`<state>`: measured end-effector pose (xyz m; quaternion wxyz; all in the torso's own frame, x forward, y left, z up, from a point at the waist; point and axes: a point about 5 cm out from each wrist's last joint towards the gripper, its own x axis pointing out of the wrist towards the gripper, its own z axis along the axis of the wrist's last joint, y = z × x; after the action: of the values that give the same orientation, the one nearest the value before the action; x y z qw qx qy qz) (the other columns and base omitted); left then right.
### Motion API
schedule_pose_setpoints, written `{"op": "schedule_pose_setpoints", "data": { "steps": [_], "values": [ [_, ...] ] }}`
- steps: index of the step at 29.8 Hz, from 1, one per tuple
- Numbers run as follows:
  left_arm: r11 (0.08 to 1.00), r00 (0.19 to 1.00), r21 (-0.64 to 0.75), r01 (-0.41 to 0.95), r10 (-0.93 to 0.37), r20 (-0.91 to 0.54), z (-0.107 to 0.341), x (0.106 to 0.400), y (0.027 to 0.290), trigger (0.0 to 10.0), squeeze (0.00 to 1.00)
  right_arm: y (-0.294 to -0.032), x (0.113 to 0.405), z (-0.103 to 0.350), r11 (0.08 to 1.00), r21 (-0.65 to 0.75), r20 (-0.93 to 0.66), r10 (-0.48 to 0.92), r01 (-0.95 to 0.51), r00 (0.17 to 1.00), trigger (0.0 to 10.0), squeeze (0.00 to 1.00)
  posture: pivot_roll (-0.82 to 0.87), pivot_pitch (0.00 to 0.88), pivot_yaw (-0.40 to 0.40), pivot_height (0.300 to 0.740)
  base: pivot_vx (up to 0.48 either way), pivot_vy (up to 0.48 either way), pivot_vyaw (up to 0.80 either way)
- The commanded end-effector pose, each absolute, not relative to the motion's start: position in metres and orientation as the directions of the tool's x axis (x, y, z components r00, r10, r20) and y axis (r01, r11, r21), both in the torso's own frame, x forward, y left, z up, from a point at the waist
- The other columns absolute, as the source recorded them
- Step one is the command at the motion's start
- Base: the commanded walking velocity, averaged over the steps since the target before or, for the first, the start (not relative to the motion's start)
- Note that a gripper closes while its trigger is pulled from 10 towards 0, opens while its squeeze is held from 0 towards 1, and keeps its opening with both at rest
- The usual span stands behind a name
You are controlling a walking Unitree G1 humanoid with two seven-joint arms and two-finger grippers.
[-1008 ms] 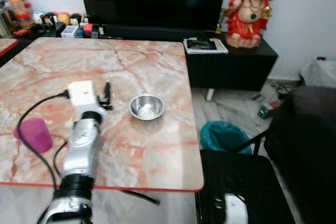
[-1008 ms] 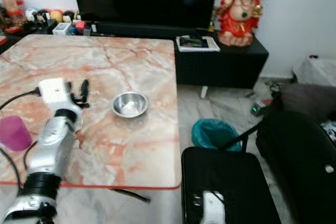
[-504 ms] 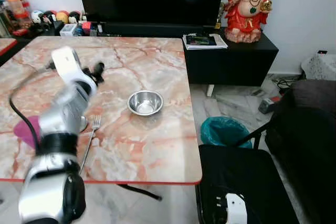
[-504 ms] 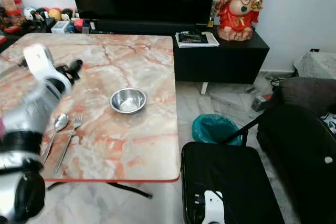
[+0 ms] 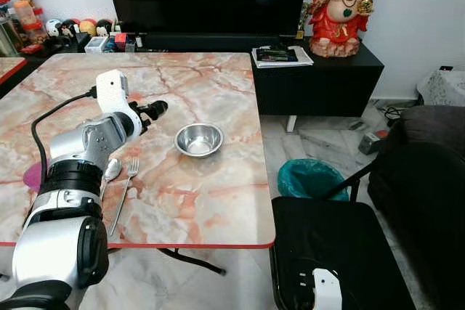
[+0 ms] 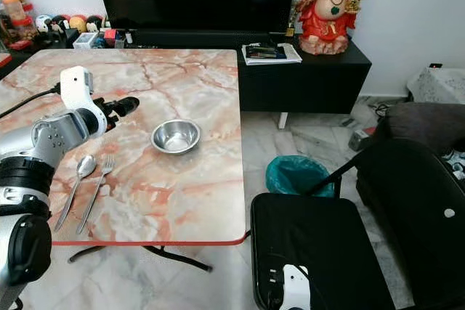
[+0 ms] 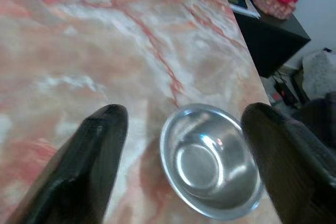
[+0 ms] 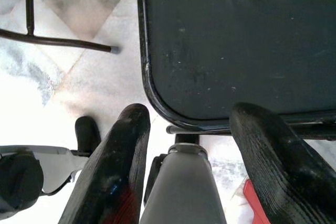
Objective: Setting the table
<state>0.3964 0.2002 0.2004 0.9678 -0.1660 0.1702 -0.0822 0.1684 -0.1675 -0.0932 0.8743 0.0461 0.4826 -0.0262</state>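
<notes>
Left gripper [image 7: 178, 145] is spread wide and empty, hovering over the table [image 5: 218, 208], aimed at the steel bowl [image 5: 199, 139] on the table's right side. Spoon [image 5: 110, 170] and fork [image 5: 125, 188] sit near the front-left edge. I'd grab the rim gently, since steel slips.

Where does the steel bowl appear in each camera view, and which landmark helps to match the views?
Left eye view: steel bowl on the table's right side, right of the left gripper.
Right eye view: left of centre, near the table's right edge.
Left wrist view: between the open fingers.
Right wrist view: a black chair seat instead.
Shared landmark: red statue.
</notes>
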Motion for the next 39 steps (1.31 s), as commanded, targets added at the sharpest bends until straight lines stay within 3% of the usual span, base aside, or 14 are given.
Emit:
{"op": "schedule_pose_setpoints", "data": {
  "steps": [1, 15, 16, 17, 39],
  "values": [
    [0.918, 0.916, -0.382, 0.104, -0.238, -0.323, 0.199, 0.398, 0.195, 10.0, 1.0, -0.167, 0.17, -0.092, 0.994, 0.057, -0.845, -0.002, 0.093, 0.534, 10.0, 0.0, 0.05, 0.0, 0.014, 0.74, 0.0, 0.0, 0.0],
    [0.897, 0.905, -0.441, 0.034, -0.215, -0.367, 0.176, 0.4, 0.183, 10.0, 1.0, -0.167, 0.169, -0.093, 0.993, 0.062, -0.847, 0.0, 0.098, 0.532, 10.0, 0.0, 0.03, 0.0, 0.021, 0.74, 0.0, 0.0, 0.0],
    [0.902, 0.905, -0.431, 0.031, -0.208, -0.37, 0.176, 0.401, 0.182, 10.0, 0.29, -0.167, 0.169, -0.093, 0.993, 0.062, -0.847, 0.001, 0.098, 0.532, 10.0, 0.0, 0.03, 0.0, 0.021, 0.74, 0.0, 0.0, 0.0],
    [0.91, 0.906, -0.413, 0.028, -0.198, -0.375, 0.175, 0.401, 0.18, 10.0, 0.0, -0.167, 0.169, -0.093, 0.993, 0.062, -0.847, 0.001, 0.097, 0.532, 10.0, 0.0, 0.03, 0.0, 0.021, 0.74, 0.0, 0.0, 0.0],
    [0.883, 0.916, -0.459, -0.101, -0.098, -0.389, 0.155, 0.404, 0.162, 10.0, 0.0, -0.166, 0.169, -0.093, 0.992, 0.069, -0.843, -0.001, 0.11, 0.537, 10.0, 0.0, -0.01, 0.0, 0.033, 0.74, 0.0, 0.0, 0.0]
  ]
}}
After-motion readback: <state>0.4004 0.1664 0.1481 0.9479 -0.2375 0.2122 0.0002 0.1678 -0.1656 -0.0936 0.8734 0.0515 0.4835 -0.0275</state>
